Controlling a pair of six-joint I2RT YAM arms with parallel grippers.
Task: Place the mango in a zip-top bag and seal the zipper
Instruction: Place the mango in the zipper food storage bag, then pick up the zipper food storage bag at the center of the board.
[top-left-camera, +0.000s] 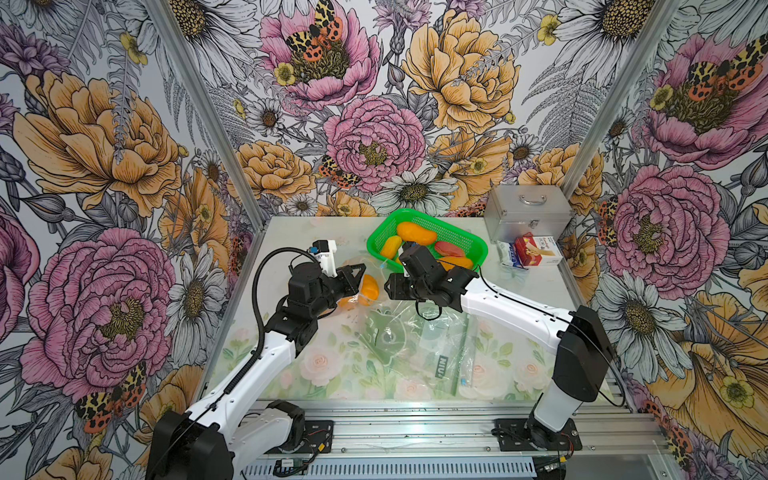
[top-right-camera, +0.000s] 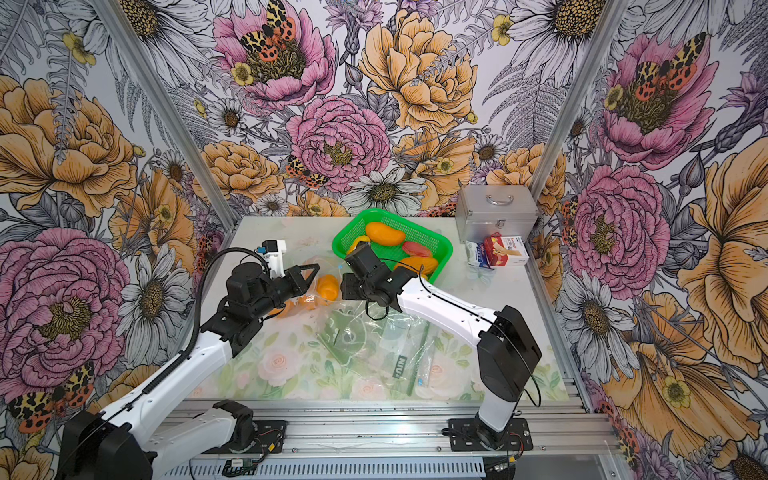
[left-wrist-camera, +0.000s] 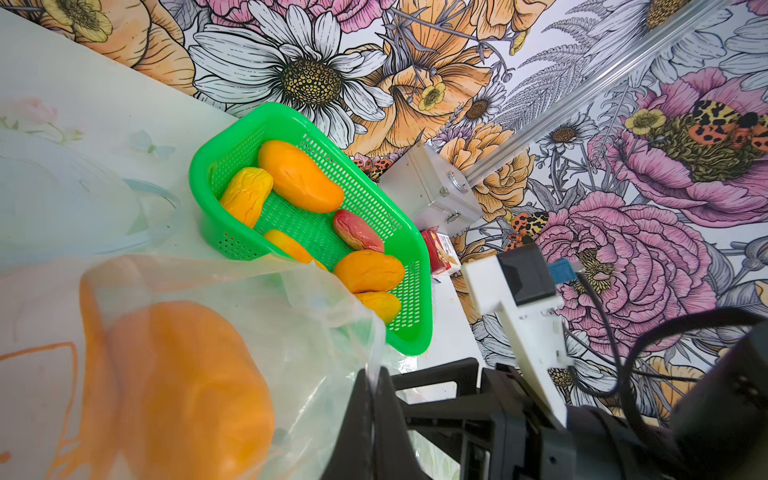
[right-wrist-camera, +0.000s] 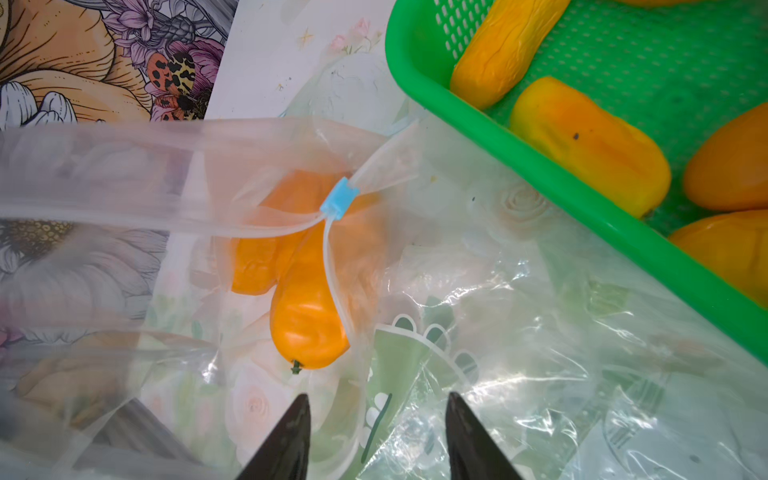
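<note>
An orange mango (right-wrist-camera: 307, 316) lies inside a clear zip-top bag (right-wrist-camera: 124, 166) on the table, left of the basket; both top views show it too (top-left-camera: 369, 289) (top-right-camera: 327, 286). My left gripper (left-wrist-camera: 374, 372) is shut on the bag's upper edge and holds it up (top-left-camera: 360, 271). The blue zipper slider (right-wrist-camera: 340, 198) sits partway along the zipper. The two tracks part on the side of it facing my right gripper. My right gripper (right-wrist-camera: 378, 403) is open just short of the mango's stem end, with only loose film under it (top-left-camera: 391, 287).
A green basket (top-left-camera: 478, 245) with several more mangoes stands right behind the grippers. Other clear bags (top-left-camera: 415, 340) lie crumpled in the middle of the table. A metal case (top-left-camera: 528, 212) and a red-and-white carton (top-left-camera: 538, 249) stand at the back right.
</note>
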